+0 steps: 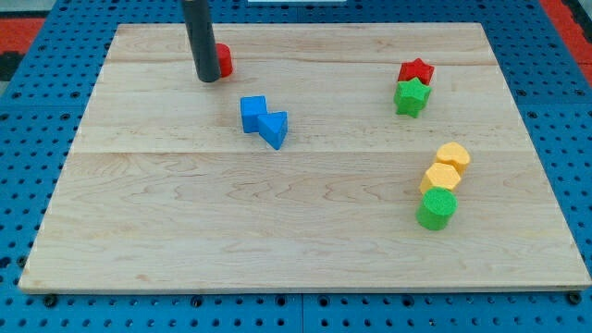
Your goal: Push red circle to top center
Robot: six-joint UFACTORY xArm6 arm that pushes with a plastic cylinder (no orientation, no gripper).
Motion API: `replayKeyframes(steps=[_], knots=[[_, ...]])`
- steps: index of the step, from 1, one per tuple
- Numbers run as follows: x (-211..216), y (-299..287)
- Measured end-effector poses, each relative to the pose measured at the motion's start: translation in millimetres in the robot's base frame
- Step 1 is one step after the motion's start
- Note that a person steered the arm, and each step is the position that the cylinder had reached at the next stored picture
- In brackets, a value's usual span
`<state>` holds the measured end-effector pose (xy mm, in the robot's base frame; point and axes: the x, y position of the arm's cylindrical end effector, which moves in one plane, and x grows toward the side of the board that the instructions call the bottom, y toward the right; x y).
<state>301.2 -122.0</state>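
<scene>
2 green blocks point(437, 209), 2 yellow point(447, 165), 2 blue point(264, 119), 2 red point(416, 70)

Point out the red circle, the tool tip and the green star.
red circle point(225, 60), camera view, its visible right edge beside the rod.
my tip point(207, 80), camera view, the rod's very end.
green star point(412, 96), camera view, top face.

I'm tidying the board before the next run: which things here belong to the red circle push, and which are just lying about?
In the job:
red circle, mostly hidden behind the rod
my tip, at its left

Lying about:
two blue blocks
red star
green star
two yellow blocks
green block
</scene>
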Motion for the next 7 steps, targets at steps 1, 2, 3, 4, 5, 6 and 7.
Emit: replayKeyframes(steps=[1, 2, 3, 4, 5, 6, 7], knots=[[-22.1, 44.2], [-14.4, 25.8], [-21.9, -23.3], [-57.0, 11.5], [-59.4, 94.8], [-53.5, 118.8], [-9.8, 149.6]])
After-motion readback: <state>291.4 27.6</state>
